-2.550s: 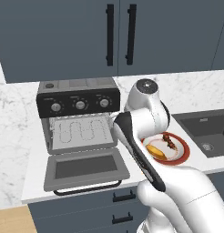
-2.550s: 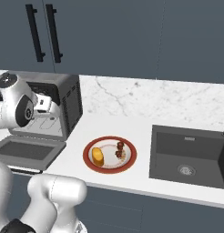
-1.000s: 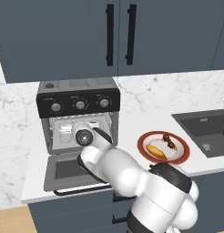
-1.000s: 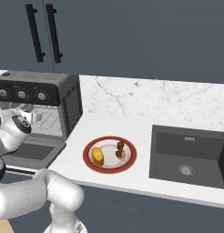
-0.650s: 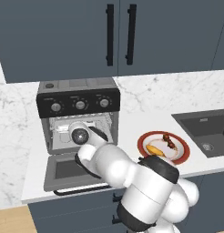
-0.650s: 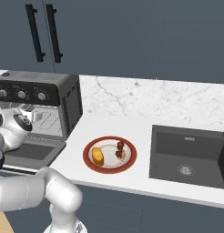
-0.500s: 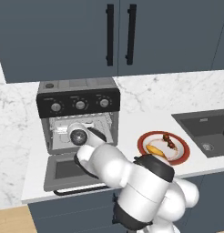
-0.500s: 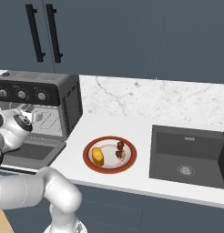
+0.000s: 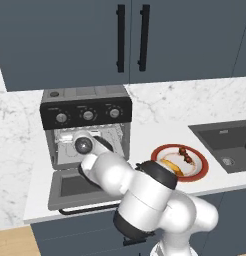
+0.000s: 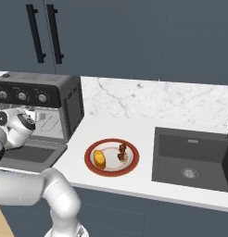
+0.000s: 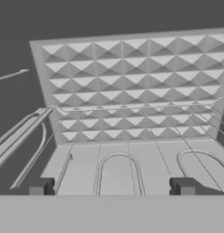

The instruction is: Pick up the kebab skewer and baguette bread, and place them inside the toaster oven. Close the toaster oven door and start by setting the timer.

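The white jointed arm (image 9: 145, 195) is bent sharply leftward and forward. The dark two-finger gripper (image 11: 111, 186) is held level, its jaws spread wide and nothing gripped.

We see flat, even rendered light with soft shadows and no glare; the hand view looks grey, dim and slightly coarse
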